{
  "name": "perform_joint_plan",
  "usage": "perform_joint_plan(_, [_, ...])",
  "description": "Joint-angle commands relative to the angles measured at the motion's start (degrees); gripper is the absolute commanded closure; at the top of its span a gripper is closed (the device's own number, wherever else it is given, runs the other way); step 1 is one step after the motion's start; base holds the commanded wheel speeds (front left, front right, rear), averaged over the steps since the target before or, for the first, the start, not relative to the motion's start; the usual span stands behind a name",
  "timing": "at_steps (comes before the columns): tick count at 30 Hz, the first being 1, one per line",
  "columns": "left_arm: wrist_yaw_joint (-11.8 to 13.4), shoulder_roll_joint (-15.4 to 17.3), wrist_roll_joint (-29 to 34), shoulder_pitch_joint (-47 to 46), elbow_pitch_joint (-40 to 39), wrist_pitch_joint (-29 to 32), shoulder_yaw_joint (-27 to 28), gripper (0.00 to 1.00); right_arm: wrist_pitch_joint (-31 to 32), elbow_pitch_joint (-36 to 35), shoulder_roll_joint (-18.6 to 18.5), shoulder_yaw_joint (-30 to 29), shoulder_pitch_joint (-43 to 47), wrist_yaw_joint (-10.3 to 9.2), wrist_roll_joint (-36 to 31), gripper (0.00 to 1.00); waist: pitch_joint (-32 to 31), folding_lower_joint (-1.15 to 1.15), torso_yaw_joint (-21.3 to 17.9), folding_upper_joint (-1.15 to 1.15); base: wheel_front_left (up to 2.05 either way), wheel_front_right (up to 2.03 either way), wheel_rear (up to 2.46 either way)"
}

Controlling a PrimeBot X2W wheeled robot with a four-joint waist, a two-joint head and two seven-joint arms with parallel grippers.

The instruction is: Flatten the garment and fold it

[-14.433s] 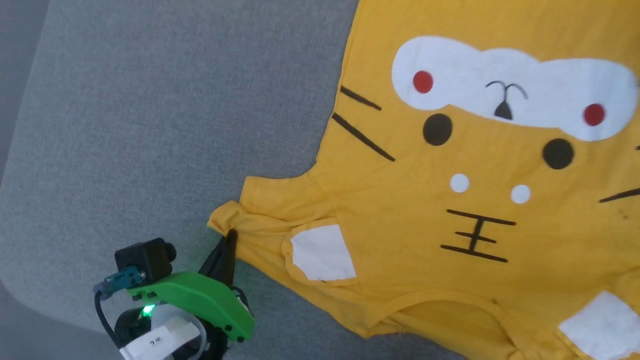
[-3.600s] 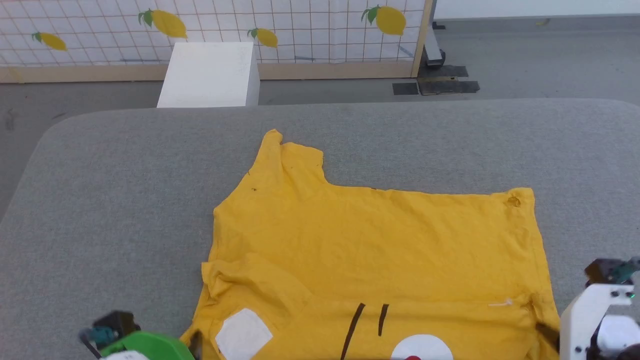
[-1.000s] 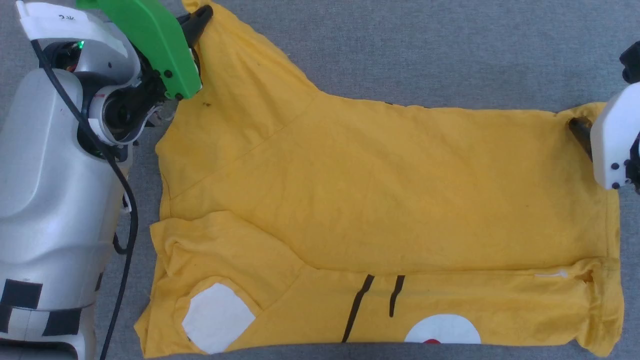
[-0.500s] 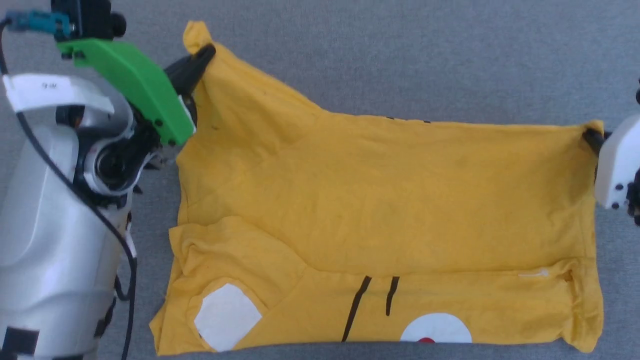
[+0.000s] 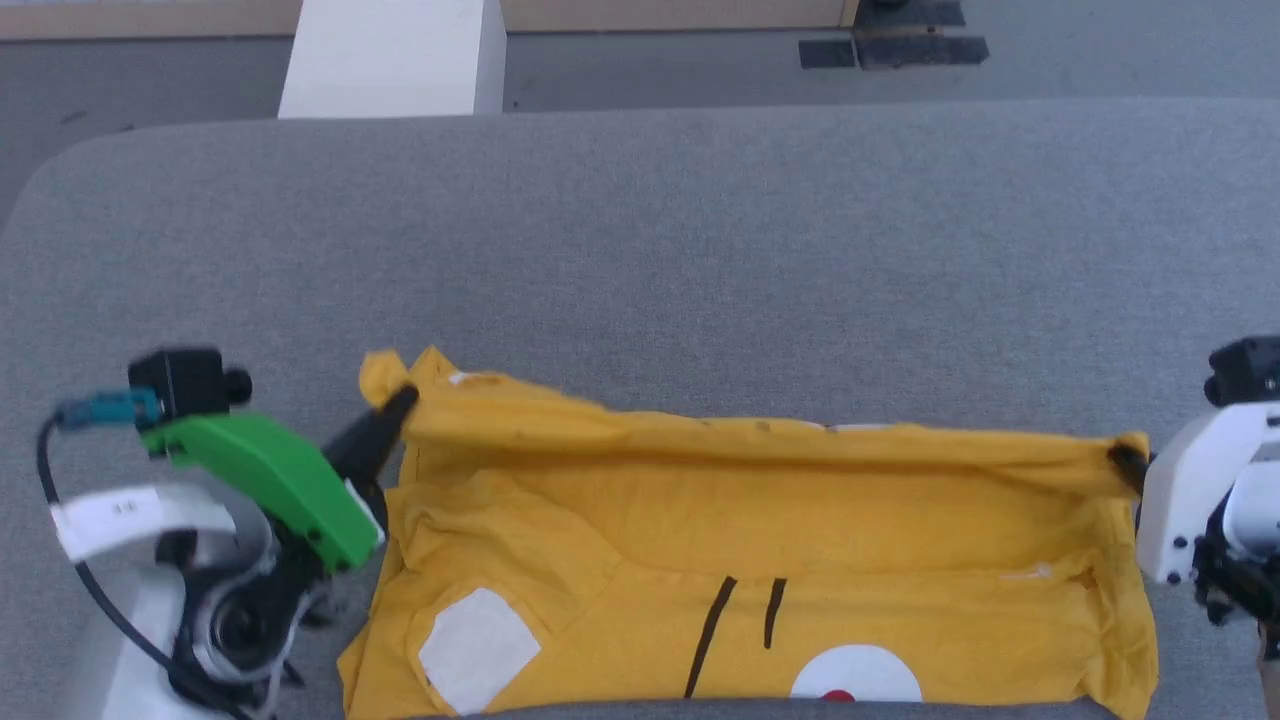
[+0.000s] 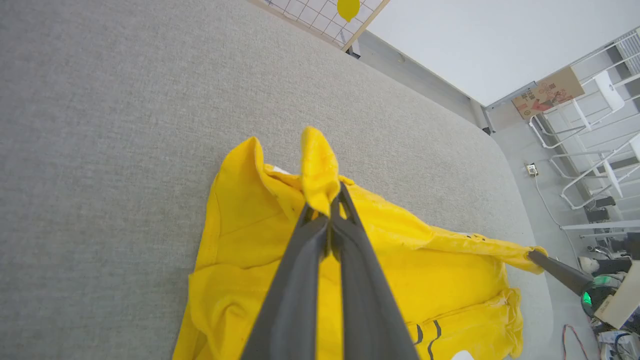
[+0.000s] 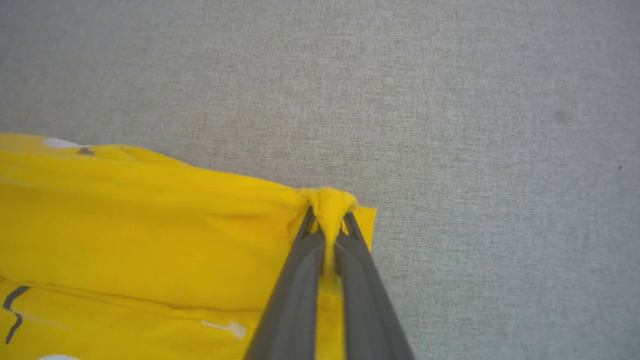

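Observation:
The yellow garment [image 5: 760, 540] lies near the front edge of the grey surface, its far edge lifted into a long ridge. A white patch, two black stripes and a white patch with a red dot show along its near side. My left gripper [image 5: 400, 400] is shut on the garment's far left corner; in the left wrist view a tuft of cloth [image 6: 317, 170] sticks out past my left gripper [image 6: 327, 207]. My right gripper [image 5: 1125, 458] is shut on the far right corner, where the right wrist view shows yellow cloth [image 7: 327, 202] bunched at my right gripper [image 7: 327, 222].
The grey padded table [image 5: 640, 250] stretches far beyond the garment. A white box [image 5: 390, 55] stands on the floor behind it, with dark floor plates [image 5: 890, 45] to the right. White wire racks [image 6: 590, 130] stand off the table's end in the left wrist view.
My right gripper has shut on the garment's far right corner. Both grippers have pulled the far edge up and toward the near side, so less of the plain back shows. The head camera has tilted up.

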Motion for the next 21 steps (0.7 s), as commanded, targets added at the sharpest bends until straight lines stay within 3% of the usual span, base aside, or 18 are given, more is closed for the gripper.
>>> perform_joint_plan(1, [0.3,-0.7,-1.01,2.82,-0.53,-0.91,0.43,1.0,-0.18,0.07,0.34,-0.25,1.71,-0.09,0.43,1.0,-2.37,0.01,0.31,0.0,0.0,0.0,0.0])
perform_joint_plan(3, [0.53,-1.89,-2.27,8.76,-1.34,-2.5,1.12,1.0,0.16,-0.37,0.81,-0.95,5.08,-0.09,0.37,1.0,-3.44,0.01,0.46,0.0,0.0,0.0,0.0])
perform_joint_plan(12, [0.84,-3.02,-4.08,16.36,-0.82,-3.97,2.2,1.0,1.11,-0.86,1.71,-1.33,10.33,-0.09,-0.21,1.0,-4.18,0.01,0.38,0.0,0.0,0.0,0.0])
perform_joint_plan(20, [1.28,-5.03,-4.82,17.15,7.99,-3.24,0.25,1.0,1.93,1.17,2.92,1.36,12.55,-0.09,-0.76,1.0,-5.26,0.01,-0.34,0.0,0.0,0.0,0.0])
perform_joint_plan(21, [1.49,-5.39,-5.23,17.06,9.02,-3.19,0.39,0.88,1.76,1.29,3.14,1.41,12.63,-0.09,-0.46,0.68,-5.56,0.01,-0.55,0.0,0.0,0.0,0.0])
